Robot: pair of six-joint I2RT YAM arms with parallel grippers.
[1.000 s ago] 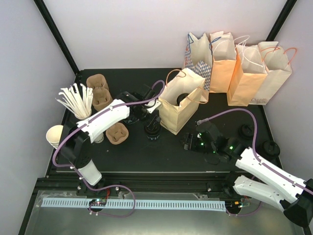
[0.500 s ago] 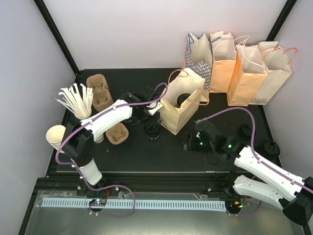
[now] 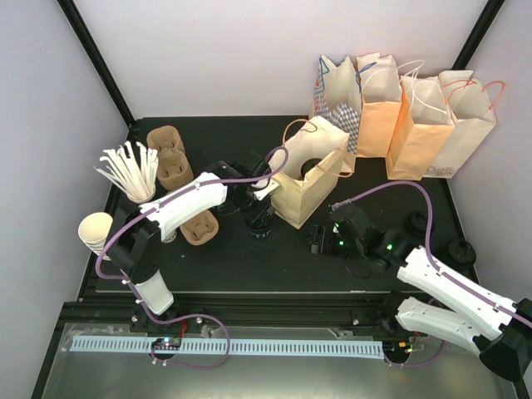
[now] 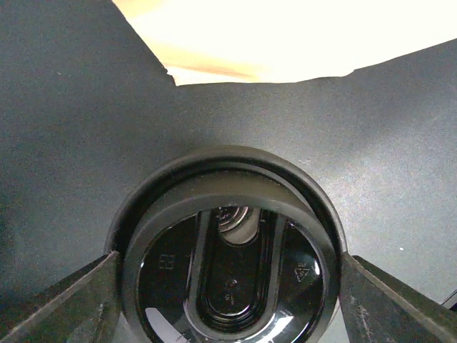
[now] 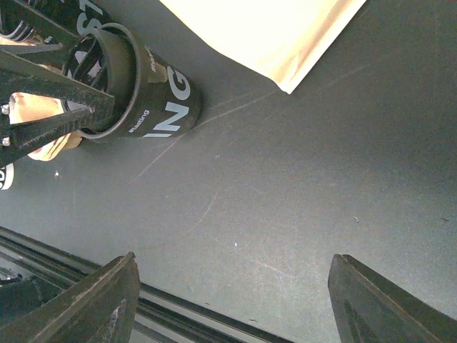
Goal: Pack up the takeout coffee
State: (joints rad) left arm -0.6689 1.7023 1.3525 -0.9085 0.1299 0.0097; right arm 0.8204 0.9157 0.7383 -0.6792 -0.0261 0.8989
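A black cup with pale lettering (image 3: 259, 224) (image 5: 161, 100) stands on the mat left of an open kraft bag (image 3: 309, 179). A black lid (image 4: 228, 264) sits on it. My left gripper (image 3: 252, 206) (image 4: 228, 286) is open, one finger on each side of the lid, close to its rim. My right gripper (image 3: 320, 241) (image 5: 232, 286) is open and empty over bare mat right of the cup. The white takeout coffee cup is mostly hidden: a white scrap with black print shows at the edge of the right wrist view (image 5: 4, 176).
Several paper bags (image 3: 416, 116) stand at the back right. Loose black lids (image 3: 418, 222) lie at the right. Cardboard cup carriers (image 3: 168, 155) (image 3: 199, 226), a holder of white stirrers (image 3: 129, 170) and stacked cream cups (image 3: 96, 231) are at the left.
My left gripper has barely moved over the black cup; its fingers still flank the lid. My right gripper has not moved.
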